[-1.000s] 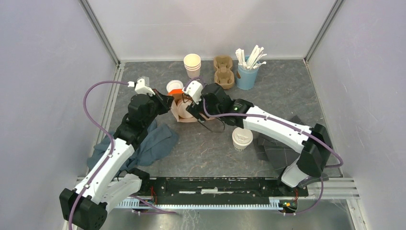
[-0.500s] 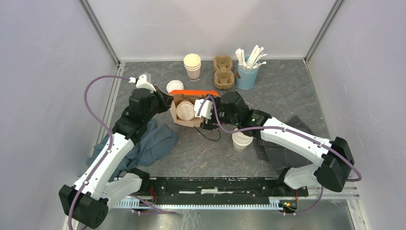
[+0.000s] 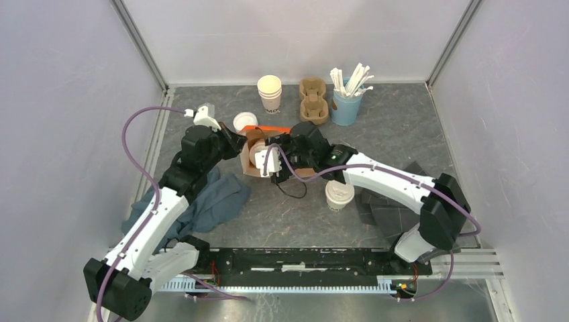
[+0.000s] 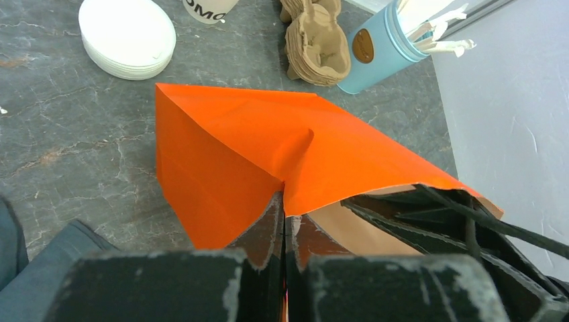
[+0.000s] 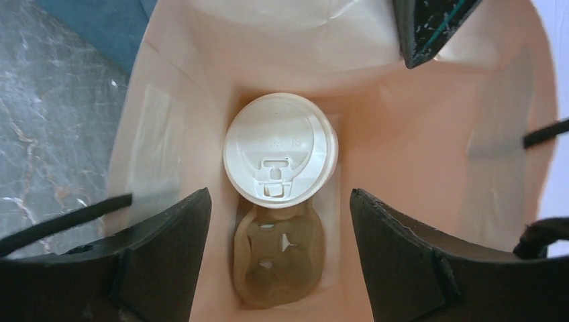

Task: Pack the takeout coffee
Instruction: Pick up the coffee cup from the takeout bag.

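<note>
One takeout coffee cup (image 5: 280, 149), with a white sip lid, stands in a brown pulp carrier (image 5: 278, 258) at the bottom of an orange paper bag (image 4: 235, 147). The carrier's other pocket is bare. My right gripper (image 5: 278, 194) hangs open over the bag's mouth (image 3: 256, 142), a finger on either side of the view down and nothing between them. My left gripper (image 4: 283, 208) is shut on the bag's rim and holds it up. The second lidded cup (image 3: 339, 193) stands on the table, to the right of the bag and nearer the arm bases.
Behind the bag are a stack of white lids (image 3: 245, 121), a stack of lidless cups (image 3: 270, 92), stacked pulp carriers (image 3: 313, 100) and a blue cup of stirrers (image 3: 346, 100). A blue-grey cloth (image 3: 215, 198) lies near left, dark mats (image 3: 392, 208) near right.
My right gripper swung right over the bag's mouth, then came back left. The bag shifted a little. My left gripper kept its hold on the rim.
</note>
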Robot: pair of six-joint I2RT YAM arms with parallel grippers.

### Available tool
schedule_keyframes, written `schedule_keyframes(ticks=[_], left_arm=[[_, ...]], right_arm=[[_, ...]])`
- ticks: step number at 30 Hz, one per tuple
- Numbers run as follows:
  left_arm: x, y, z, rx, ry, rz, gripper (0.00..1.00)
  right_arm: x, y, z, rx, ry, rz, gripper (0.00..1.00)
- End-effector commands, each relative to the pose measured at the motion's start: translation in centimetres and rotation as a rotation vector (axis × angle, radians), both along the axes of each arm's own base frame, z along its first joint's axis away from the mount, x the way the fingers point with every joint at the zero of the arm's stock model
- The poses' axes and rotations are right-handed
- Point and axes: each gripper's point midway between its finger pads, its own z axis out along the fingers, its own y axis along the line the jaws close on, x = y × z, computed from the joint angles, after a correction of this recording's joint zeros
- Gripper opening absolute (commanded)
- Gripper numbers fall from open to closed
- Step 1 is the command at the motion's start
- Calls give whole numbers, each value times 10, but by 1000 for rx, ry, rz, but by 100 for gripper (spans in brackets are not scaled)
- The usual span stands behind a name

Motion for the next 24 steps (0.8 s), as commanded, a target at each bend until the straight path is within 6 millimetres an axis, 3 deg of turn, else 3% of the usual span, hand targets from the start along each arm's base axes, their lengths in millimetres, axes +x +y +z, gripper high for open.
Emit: schedule_keyframes(ticks=[1, 10, 24], left_arm=[[-5, -9, 0, 11, -18, -72, 2], [-6, -15, -1, 8, -13, -105, 2], [-8, -19, 8, -7, -3, -124, 2]], right_arm=[[11, 16, 20, 1, -126, 65, 84], [26, 27, -7, -89, -144, 87, 93], [53, 39, -32, -131, -164, 25, 91]])
